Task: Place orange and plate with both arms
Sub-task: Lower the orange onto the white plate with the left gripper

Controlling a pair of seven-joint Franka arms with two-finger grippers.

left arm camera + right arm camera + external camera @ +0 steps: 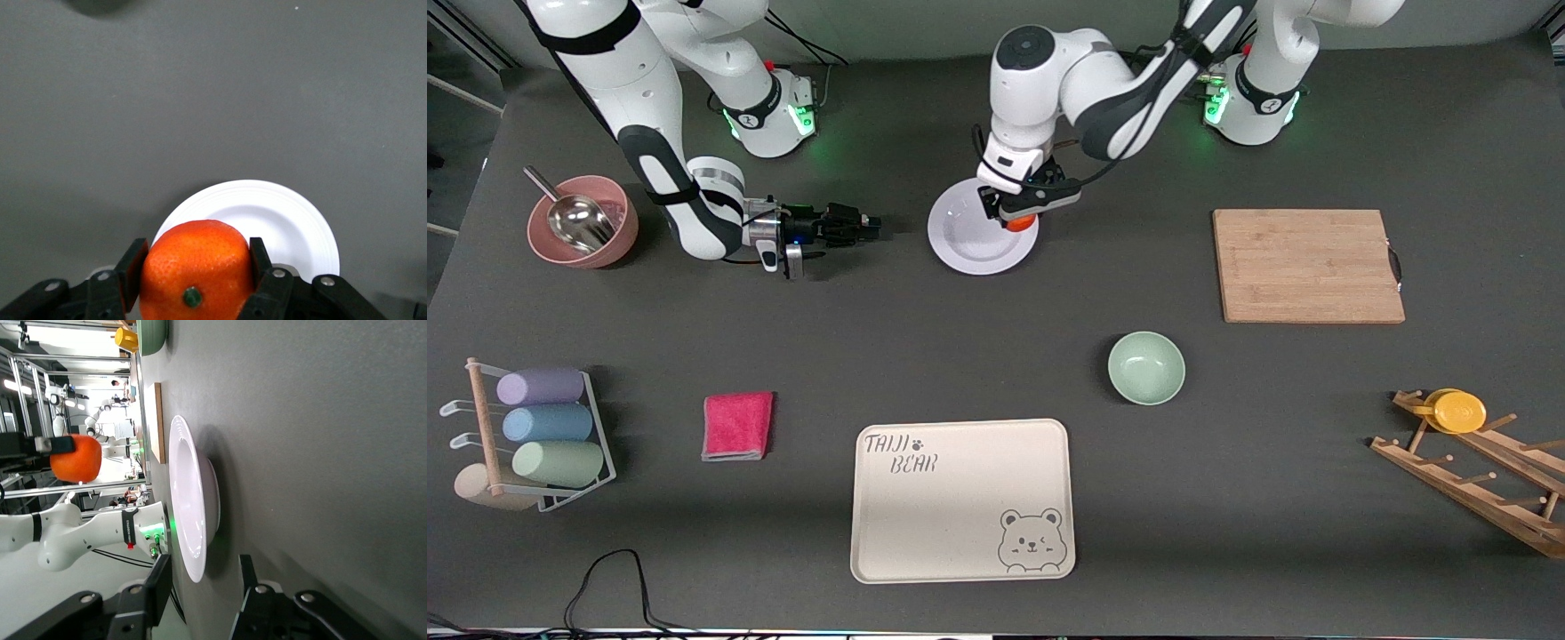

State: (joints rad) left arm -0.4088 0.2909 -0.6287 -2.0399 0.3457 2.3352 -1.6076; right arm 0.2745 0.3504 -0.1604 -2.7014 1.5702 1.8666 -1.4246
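The orange (pixel 1019 223) is held in my left gripper (pixel 1017 216), which is shut on it well above the plate (pixel 967 245), over the rim toward the left arm's end. In the left wrist view the orange (pixel 193 267) fills the jaws of the left gripper (pixel 193 252), with the white plate (pixel 290 220) below. My right gripper (pixel 871 224) is open and empty, low over the table beside the plate's rim toward the right arm's end. The right wrist view shows the plate (pixel 190 500) edge-on just ahead of the right gripper (pixel 203 573), and the orange (pixel 77 458) above it.
A pink bowl (pixel 618 244) with a metal scoop stands at the right arm's end. A wooden cutting board (pixel 1307 265), a mint-green bowl (pixel 1146 367), a cream bear tray (pixel 960 520), a pink cloth (pixel 737 425), a cup rack (pixel 543 436) and a wooden rack with a yellow mug (pixel 1458 411) lie nearer the front camera.
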